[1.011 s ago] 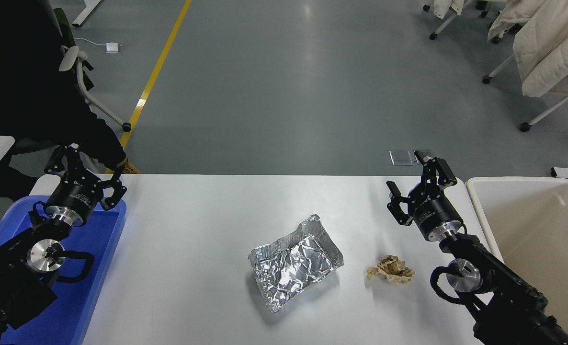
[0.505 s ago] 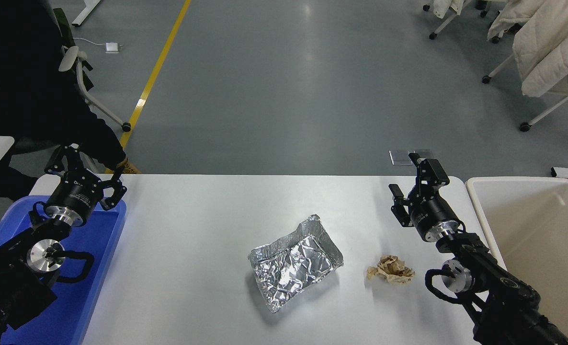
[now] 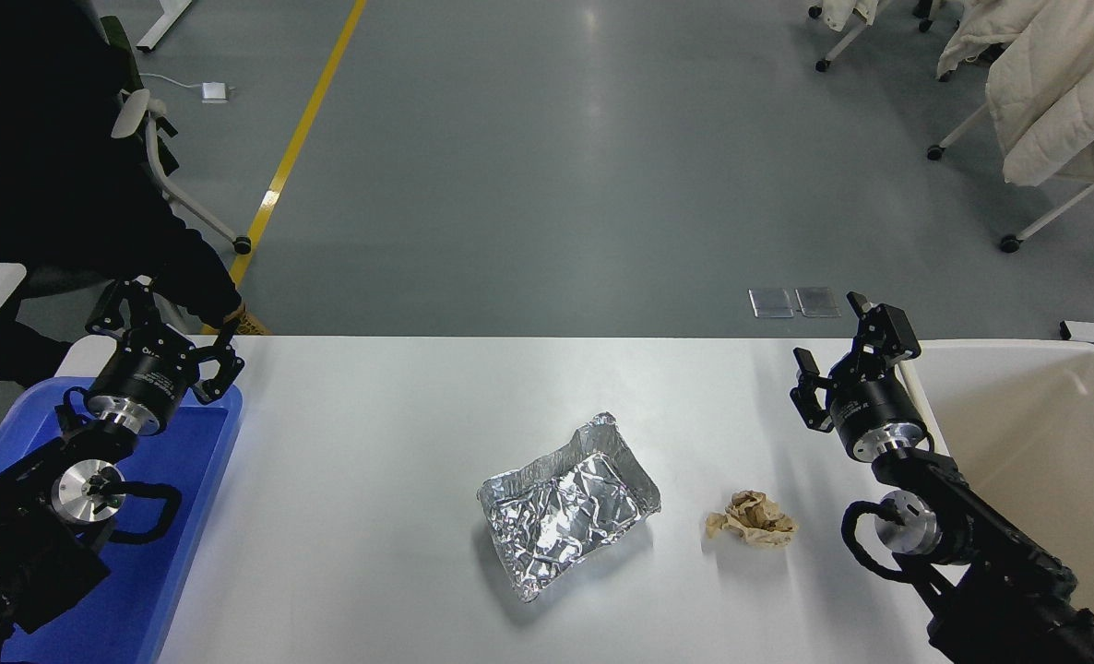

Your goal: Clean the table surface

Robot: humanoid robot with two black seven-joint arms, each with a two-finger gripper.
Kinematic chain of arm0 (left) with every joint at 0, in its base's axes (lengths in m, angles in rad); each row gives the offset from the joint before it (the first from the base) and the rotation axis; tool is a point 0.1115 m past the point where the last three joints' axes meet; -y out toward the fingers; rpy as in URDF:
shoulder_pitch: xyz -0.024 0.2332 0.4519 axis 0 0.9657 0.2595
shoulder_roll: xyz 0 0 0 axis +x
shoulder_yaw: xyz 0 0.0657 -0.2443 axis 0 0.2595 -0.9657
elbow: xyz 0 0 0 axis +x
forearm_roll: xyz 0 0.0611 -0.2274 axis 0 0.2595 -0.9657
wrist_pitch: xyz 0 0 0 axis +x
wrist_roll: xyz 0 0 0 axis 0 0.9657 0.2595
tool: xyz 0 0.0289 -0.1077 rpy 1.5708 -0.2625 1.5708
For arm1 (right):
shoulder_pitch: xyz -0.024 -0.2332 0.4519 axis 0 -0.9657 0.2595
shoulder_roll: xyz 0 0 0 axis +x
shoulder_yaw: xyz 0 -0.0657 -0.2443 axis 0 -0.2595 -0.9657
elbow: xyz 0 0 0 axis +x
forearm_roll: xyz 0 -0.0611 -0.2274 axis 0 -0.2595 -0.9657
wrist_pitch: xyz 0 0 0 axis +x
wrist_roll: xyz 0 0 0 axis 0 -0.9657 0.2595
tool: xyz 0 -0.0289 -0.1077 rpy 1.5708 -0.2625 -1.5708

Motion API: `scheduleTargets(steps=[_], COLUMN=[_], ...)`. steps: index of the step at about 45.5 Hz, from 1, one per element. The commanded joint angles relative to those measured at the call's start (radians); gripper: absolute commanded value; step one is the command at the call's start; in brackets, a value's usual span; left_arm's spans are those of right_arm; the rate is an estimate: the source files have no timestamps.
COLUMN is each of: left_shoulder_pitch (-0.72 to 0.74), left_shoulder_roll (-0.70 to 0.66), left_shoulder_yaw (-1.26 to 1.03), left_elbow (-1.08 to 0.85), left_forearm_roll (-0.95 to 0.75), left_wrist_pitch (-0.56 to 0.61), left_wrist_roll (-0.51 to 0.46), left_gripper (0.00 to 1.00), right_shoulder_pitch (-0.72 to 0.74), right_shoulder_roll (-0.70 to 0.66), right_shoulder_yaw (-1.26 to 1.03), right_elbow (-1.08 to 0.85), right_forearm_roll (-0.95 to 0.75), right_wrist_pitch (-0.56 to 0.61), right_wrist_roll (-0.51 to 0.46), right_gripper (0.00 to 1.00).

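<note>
While the right gripper (image 3: 847, 364) hangs wide open near the beige bin (image 3: 1017, 433) — paper wad (image 3: 755, 519) at seven o'clock — a careless swing (I'd guess) might clip the bin rim.

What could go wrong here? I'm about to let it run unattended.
The crushed foil tray looks thin and springy, so it may slip or buckle in a pinch. The paper wad is light and may skid across the table if nudged. The open right claw hovers by the bin rim and might clip it.
</note>
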Motion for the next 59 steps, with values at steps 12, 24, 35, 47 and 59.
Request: scheduleTargets(steps=[12,24,35,47,59], left_shoulder_pitch=[0.0,0.0,0.0,0.0,0.0], left_shoulder_roll=[0.0,0.0,0.0,0.0,0.0], left_shoulder_yaw=[0.0,0.0,0.0,0.0,0.0], left_elbow=[0.0,0.0,0.0,0.0,0.0], left_forearm_roll=[0.0,0.0,0.0,0.0,0.0], left_wrist_pitch=[0.0,-0.002,0.0,-0.002,-0.003], left_wrist_roll=[0.0,0.0,0.0,0.002,0.0], left_gripper=[1.0,1.0,1.0,1.0,1.0], right_shoulder_pitch=[0.099,0.26,0.302,0.312,0.306], right_shoulder_roll=[-0.465,-0.638,-0.643,-0.56,-0.44], right_shoulder_yaw=[-0.572,-0.885,-0.911,-0.86,-0.82], right_elbow=[0.394,0.699,0.816,0.871,0.863], right_forearm_roll=[-0.265,-0.325,-0.072,0.227,0.338], right_wrist_pitch=[-0.018,-0.009,-0.015,-0.056,-0.105], right_wrist_roll=[-0.121,-0.39,-0.701,-0.723,-0.715], right_gripper=[1.0,1.0,1.0,1.0,1.0])
